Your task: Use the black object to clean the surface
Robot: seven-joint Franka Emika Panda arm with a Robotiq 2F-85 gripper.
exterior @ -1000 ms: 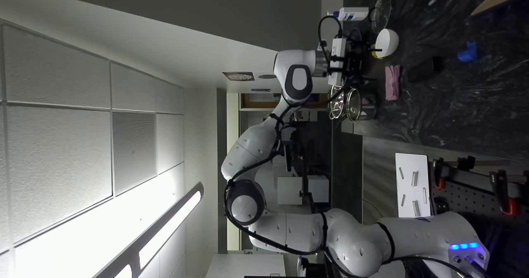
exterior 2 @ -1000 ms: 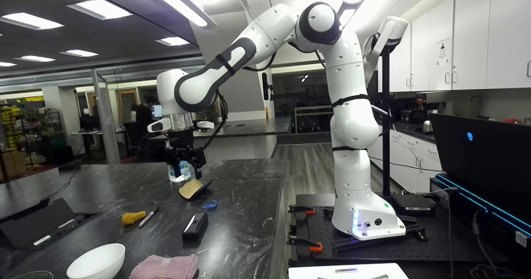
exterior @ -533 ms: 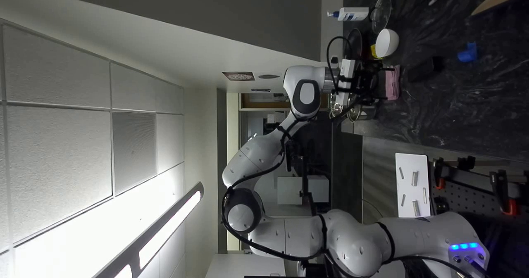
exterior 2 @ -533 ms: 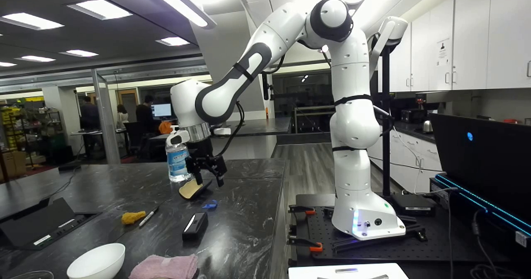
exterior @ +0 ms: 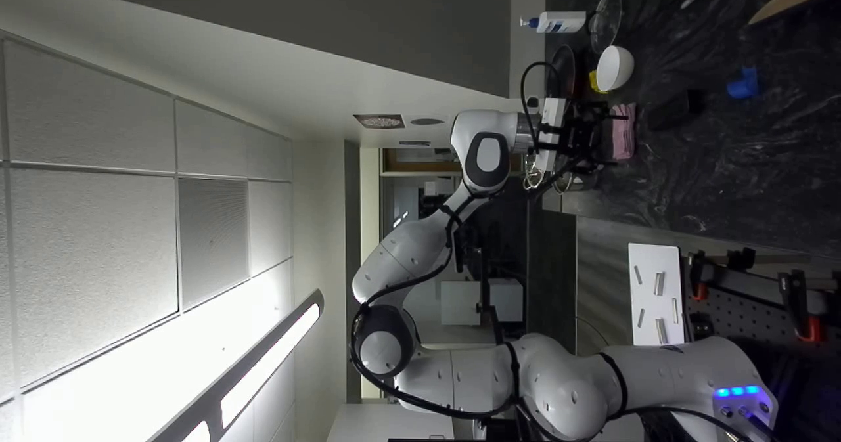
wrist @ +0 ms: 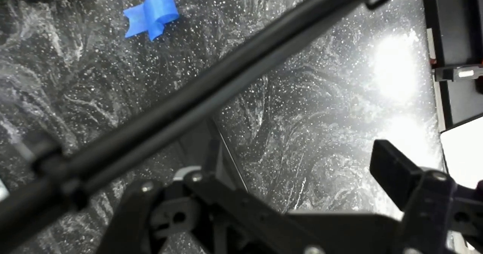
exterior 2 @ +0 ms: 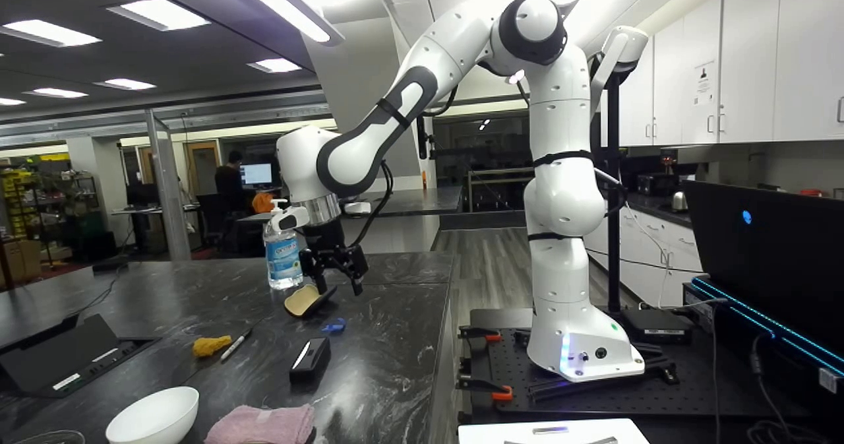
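On the worktop (exterior 2: pixel 389 365), from near left to far right, come the pink towel (exterior 2: pixel 262 425), my black block (exterior 2: pixel 310 359), then the blue tape (exterior 2: pixel 335 326). Above hangs my pincer (exterior 2: pixel 339 289), spread, pinching nothing. I judge a grasp comes next: in the wrist view the block sits partly hidden beneath the left-hand jaw, so I'd centre, descend upright, then pinch its narrow width, keeping it flat. Left to right in an exterior view I count one white bowl (exterior 2: pixel 153 416), one yellow lump (exterior 2: pixel 211 346), one pen (exterior 2: pixel 235 346), one towel, one bottle (exterior 2: pixel 284 259), one case (exterior 2: pixel 306 300), one block, one tape.

Countertop (exterior 2: pixel 382 371) w/ blk obj (exterior 2: pixel 310 359), blue tape (wrist: pixel 160 6), pink cloth (exterior 2: pixel 264 425)
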